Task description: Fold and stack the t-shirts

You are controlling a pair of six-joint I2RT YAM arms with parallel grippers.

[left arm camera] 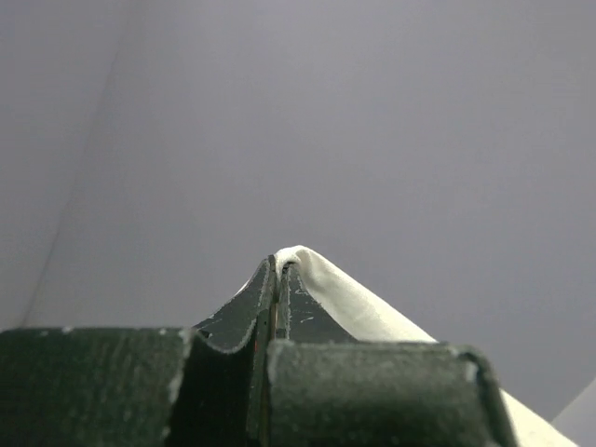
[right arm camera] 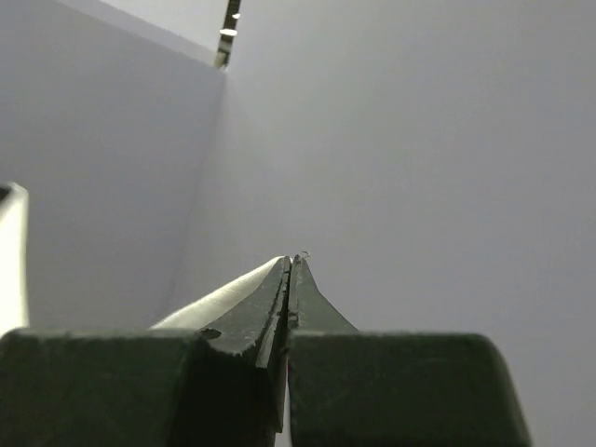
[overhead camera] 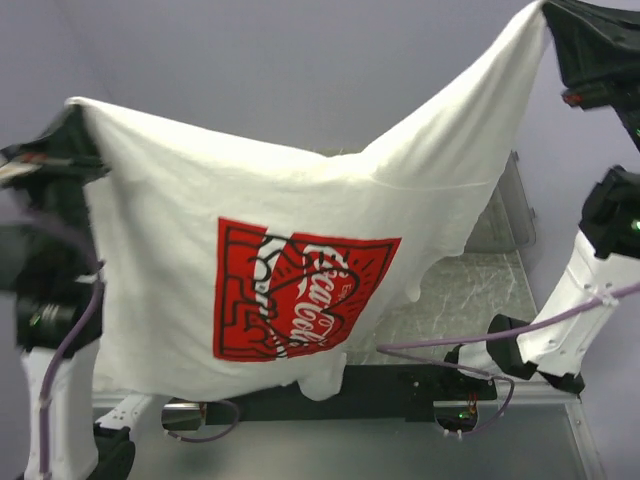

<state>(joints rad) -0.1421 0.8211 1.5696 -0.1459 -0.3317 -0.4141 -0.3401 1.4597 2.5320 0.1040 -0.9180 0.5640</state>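
Count, all placed off the t-shirt (overhead camera: 300, 210):
- t-shirt x1, white
- red print (overhead camera: 300, 290) x1, on the t-shirt's front
- arms x2: left arm (overhead camera: 60, 410) left of it, right arm (overhead camera: 590, 290) right of it
- grippers x2: left gripper (overhead camera: 72, 125) at its top-left corner, right gripper (overhead camera: 548, 12) at its top-right corner
- clear bin (overhead camera: 518, 200) x1, behind its right edge
- purple cables x2 long runs: one (overhead camera: 75, 335) left of it, one (overhead camera: 560, 312) to its lower right
- black base rail (overhead camera: 380, 385) x1, below its hem

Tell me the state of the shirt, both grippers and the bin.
t-shirt: unfolded, held up in the air, stretched between both grippers, red print facing the overhead camera.
left gripper: shut on the t-shirt at one upper end.
right gripper: shut on the t-shirt at the other end.
bin: partly hidden behind the t-shirt, contents unclear.
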